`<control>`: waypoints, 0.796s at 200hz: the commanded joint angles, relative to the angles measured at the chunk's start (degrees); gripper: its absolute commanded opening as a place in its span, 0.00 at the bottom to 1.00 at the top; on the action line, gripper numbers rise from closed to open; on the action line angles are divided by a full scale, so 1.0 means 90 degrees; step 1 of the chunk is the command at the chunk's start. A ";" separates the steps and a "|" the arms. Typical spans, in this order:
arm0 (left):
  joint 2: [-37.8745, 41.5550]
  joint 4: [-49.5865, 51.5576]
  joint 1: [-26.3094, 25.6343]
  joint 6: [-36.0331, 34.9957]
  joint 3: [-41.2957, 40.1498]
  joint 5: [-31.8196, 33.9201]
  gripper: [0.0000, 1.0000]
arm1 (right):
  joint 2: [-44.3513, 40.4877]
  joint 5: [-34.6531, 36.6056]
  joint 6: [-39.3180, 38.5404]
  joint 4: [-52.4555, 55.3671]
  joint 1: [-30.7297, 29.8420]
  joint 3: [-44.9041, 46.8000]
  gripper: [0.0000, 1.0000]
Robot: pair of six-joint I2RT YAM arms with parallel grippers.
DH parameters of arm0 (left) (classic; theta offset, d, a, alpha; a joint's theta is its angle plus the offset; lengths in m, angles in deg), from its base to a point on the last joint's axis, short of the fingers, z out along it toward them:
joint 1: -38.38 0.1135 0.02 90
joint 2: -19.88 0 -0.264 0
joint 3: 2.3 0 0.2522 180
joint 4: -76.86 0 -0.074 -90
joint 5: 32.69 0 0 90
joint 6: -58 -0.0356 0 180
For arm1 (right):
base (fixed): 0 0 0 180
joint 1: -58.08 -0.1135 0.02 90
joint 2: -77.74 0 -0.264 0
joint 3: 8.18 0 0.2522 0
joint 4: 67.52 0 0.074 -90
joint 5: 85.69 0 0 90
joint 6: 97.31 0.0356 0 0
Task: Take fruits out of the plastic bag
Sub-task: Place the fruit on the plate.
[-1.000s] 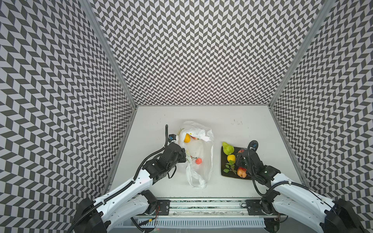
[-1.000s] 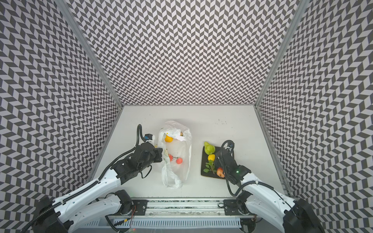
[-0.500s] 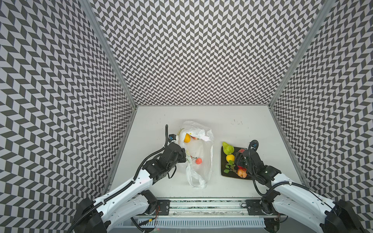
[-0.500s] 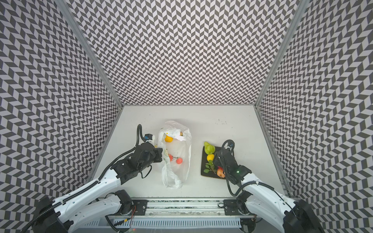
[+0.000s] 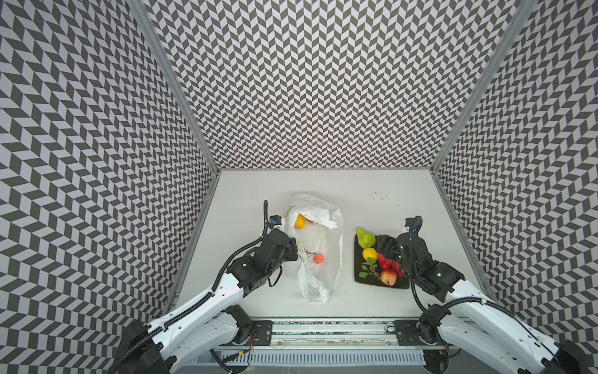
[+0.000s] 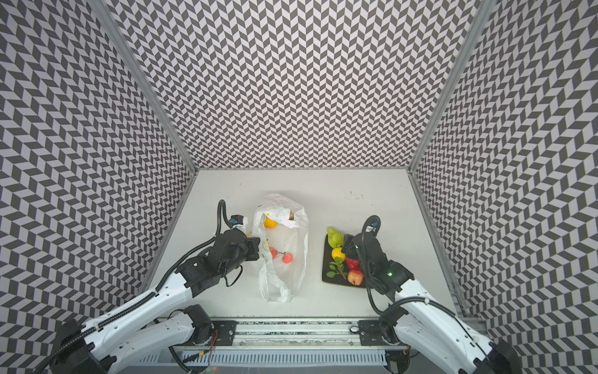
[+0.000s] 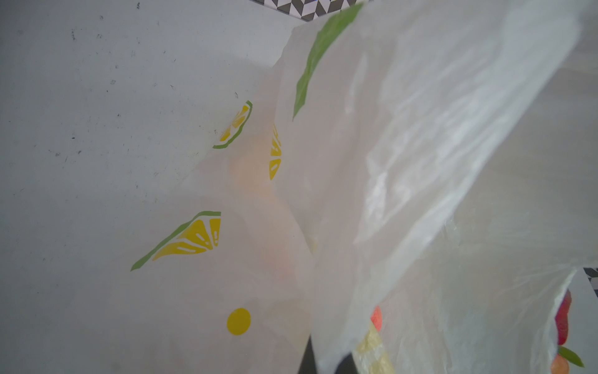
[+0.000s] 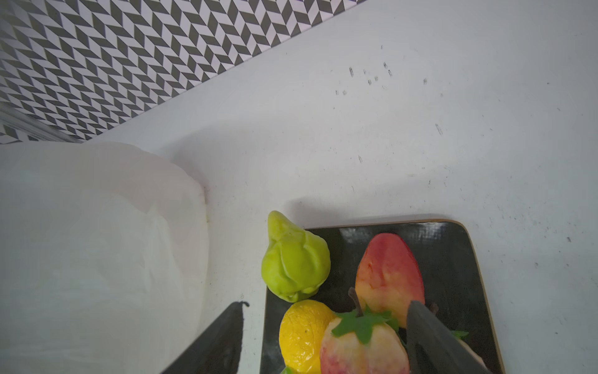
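Plastic bag (image 5: 323, 268) lies near plate (image 8: 453, 275), table (image 5: 323, 184) stretching behind.

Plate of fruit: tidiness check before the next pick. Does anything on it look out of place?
Yes. The green pear sits at a corner of the plate, overhanging its edge and partly over the table instead of lying fully on the plate. Nothing else stands out.

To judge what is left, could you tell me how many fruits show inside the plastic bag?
4: a yellow-orange fruit and a peach-coloured fruit near the far end of the plastic bag, a red fruit at its middle, and a second red fruit beside it. Folds may hide more.
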 commanded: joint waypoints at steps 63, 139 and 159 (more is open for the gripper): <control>0.0265 0.0042 -0.0027 0.0065 -0.0180 0.0053 0.00 | 0.0396 -0.0359 0.0904 0.1560 0.0101 -0.0360 0.49; 0.0359 0.0118 -0.0024 0.0038 -0.0194 0.0032 0.00 | 0.1390 -0.0998 0.0352 0.0307 0.0708 -0.0094 0.49; 0.0368 0.0130 -0.0011 0.0041 -0.0195 0.0042 0.00 | 0.1481 -0.1072 0.0319 0.0178 0.0817 -0.0044 0.48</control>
